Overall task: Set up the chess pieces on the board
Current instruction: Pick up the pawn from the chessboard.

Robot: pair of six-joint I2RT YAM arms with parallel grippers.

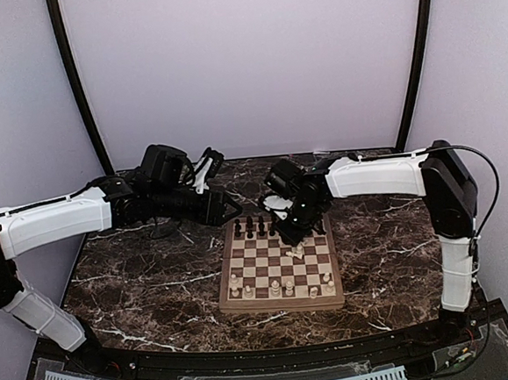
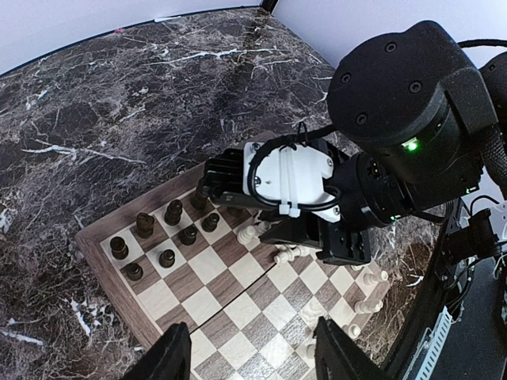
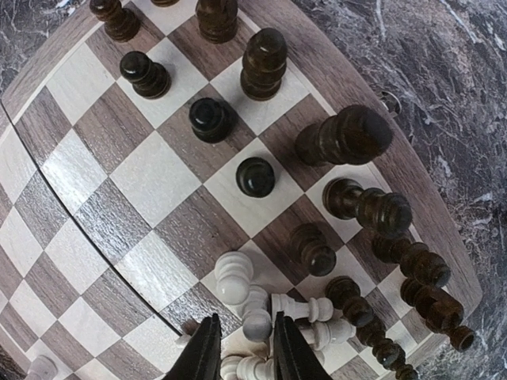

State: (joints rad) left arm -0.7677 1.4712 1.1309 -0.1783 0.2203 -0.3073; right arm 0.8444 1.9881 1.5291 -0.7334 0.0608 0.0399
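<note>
The board (image 1: 261,262) lies mid-table. Several dark pieces (image 1: 250,227) stand on its far rows and several cream-white pieces (image 1: 275,287) on its near rows. My right gripper (image 1: 294,233) hangs low over the far right part of the board. In the right wrist view it (image 3: 246,352) is slightly open, its fingertips (image 3: 204,355) straddling the head of a white piece (image 3: 257,324) in a heap of fallen white pieces (image 3: 317,310). Dark pieces (image 3: 372,210) stand beside the heap. My left gripper (image 1: 232,211) is open and empty (image 2: 253,356) above the board's far left corner (image 2: 103,237).
The board rests on a dark marble table (image 1: 146,278). The right arm's wrist (image 2: 396,119) fills the space over the board's far side in the left wrist view. A small white object (image 1: 277,202) shows behind the board, partly hidden. Black frame poles (image 1: 78,81) stand at the back.
</note>
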